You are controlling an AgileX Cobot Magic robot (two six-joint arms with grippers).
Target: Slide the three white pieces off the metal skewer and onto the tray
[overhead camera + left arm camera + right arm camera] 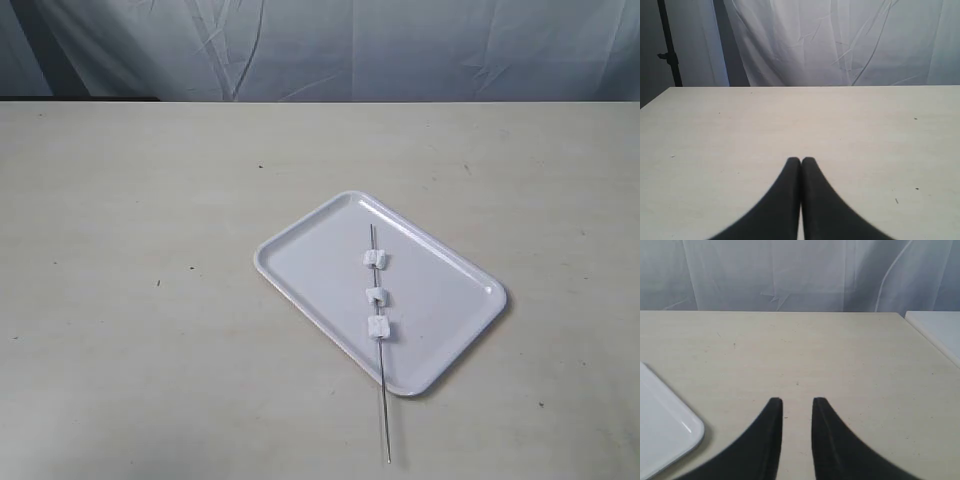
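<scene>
Jaws of the left gripper [800, 160] are pressed together, tip against tip, with nothing between them. It hangs well above bare table [715, 130]. Its own view shows only the pale top, a white curtain [840, 40] behind and a dark pole [667, 45] at the curtain's side, so where it stands from the tray cannot be told.

Right of centre in the exterior view lies the tray [310, 260], flat on the table and turned at a slant to the table's edge. The skewer [383, 410] lies across the tray. One end rests over the tray's floor near its far long rim, the rod crosses the near long rim, and the other end lies out on the table beyond that rim. All three pieces [377, 295] are threaded on the skewer, spaced apart in a row, and all sit over the tray's floor. The one closest to the near rim is just inside it.

The right gripper [797, 402] has its jaws spread, a strip of table showing in the gap, and it holds nothing. It hovers over the table near a rounded corner of the tray [665, 435], apart from it and not touching
</scene>
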